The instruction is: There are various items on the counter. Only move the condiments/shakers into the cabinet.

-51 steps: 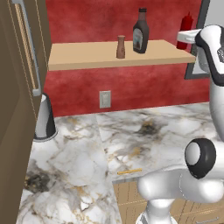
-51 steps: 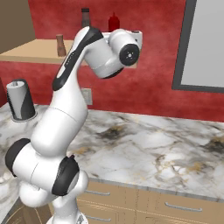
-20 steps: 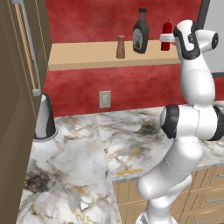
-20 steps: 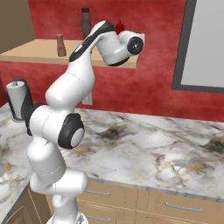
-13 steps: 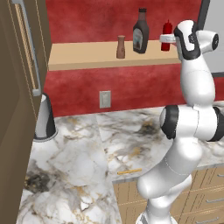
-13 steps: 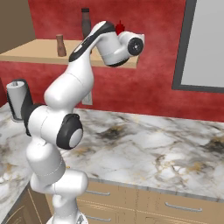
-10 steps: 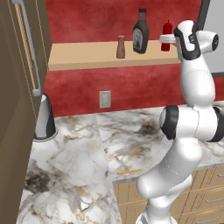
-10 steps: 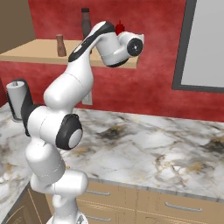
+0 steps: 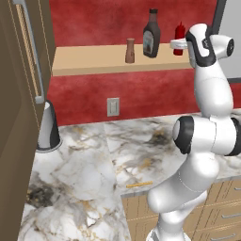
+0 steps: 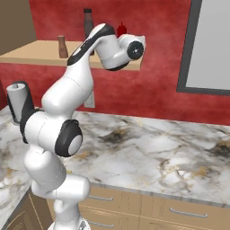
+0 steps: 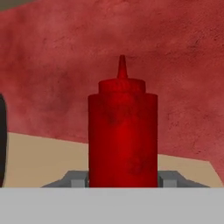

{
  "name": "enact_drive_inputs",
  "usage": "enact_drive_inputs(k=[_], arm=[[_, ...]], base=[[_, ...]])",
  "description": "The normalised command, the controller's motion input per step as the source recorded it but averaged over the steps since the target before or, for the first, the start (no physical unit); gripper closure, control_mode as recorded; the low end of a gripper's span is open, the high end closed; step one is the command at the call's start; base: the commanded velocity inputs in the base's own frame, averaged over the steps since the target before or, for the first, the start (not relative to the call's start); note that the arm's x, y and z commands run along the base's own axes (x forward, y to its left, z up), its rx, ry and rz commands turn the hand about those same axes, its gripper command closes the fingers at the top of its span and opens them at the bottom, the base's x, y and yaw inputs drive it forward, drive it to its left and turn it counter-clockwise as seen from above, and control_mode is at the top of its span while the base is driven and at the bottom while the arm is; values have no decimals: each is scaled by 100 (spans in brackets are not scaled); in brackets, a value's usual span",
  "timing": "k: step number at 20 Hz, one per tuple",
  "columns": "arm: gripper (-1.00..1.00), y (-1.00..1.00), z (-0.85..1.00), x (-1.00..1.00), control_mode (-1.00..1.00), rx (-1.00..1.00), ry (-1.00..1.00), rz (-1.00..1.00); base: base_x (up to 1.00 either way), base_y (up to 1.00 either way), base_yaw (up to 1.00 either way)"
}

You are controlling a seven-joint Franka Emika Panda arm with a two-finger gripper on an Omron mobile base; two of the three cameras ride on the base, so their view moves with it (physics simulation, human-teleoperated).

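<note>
With fingers pinching the red bottle upright over the cabinet, right of the sauce bottle, a crooked release could topple it.

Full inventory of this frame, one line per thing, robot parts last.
Slim red squeeze bottle: 1, red, upright on the shelf between the finger tips.
Dark brown sauce bottle with black cap: 1, brown, upright on the shelf, left of the red bottle in the left base view.
Short tan-brown shaker: 1, tan-brown, upright on the shelf, left of the sauce bottle.
Light tan wooden shelf board: 1, tan, against the red wall.
Grey paper towel roll on a black-and-grey holder: 1, on the counter by the dark door.
Thin orange stick: 1, orange, lying at the counter's front edge.
White marble counter: 1, veined, above tan drawers.
Wall outlet: 1, pale, under the shelf.
Gripper: 1, closed around the red bottle's base.
</note>
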Motion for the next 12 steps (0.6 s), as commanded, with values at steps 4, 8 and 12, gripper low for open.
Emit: enact_drive_inputs(k=[4,8,12], arm=[[-100,0,-4,8,-100,0,4,0],[-100,0,0,0,-100,0,0,0],[-100,0,0,-1,-100,0,0,0]], base=[[0,0,0],[0,0,0],[0,0,0]])
